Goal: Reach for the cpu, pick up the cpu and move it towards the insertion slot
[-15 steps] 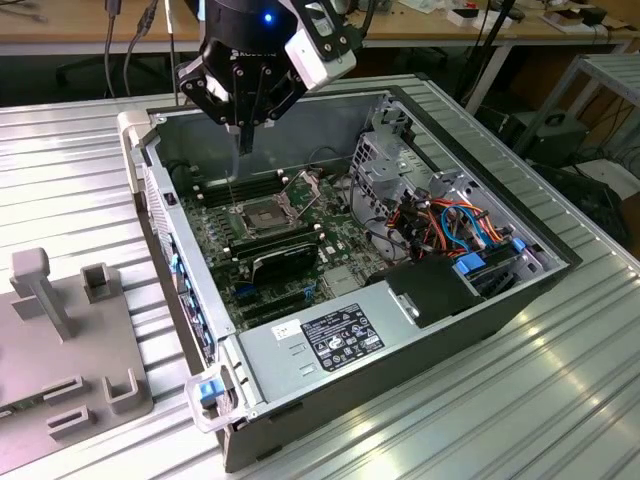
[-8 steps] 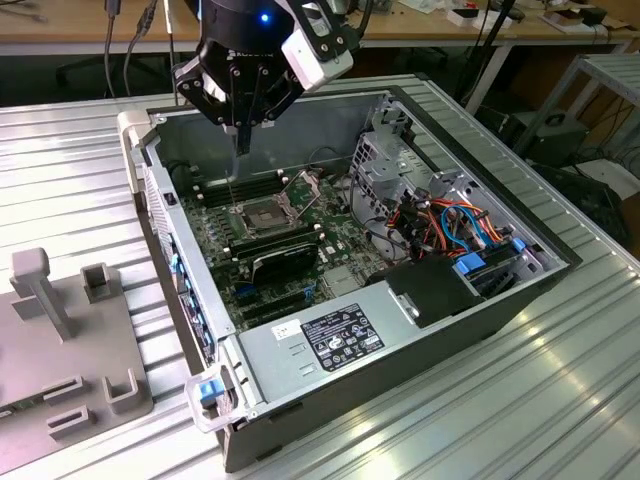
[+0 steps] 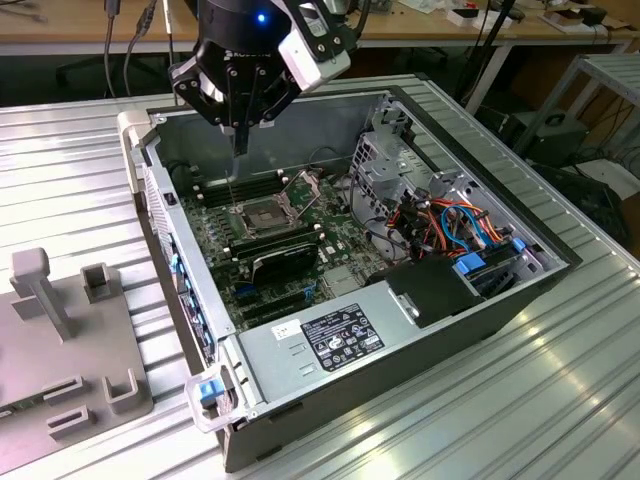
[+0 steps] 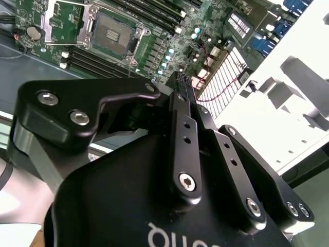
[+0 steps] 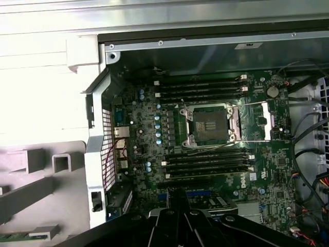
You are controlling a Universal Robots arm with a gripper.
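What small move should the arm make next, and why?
Probably open the gripper. It hangs over the open computer case, above and apart from the insertion slot, with its fingers pressed together. Shut like that, it could not take hold of anything.

Black claw (image 4: 186,85), silver screws (image 4: 186,181), blue light (image 3: 262,17), white block (image 3: 315,57)

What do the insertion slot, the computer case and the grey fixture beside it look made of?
Slot: the shiny silver frame glints like stamped metal; the dark centre looks like matte plastic. Case: dull grey sheet metal, with folded edges and perforated panels. Fixture: uniform matte grey with blocky posts, probably plastic, though painted metal can't be ruled out.
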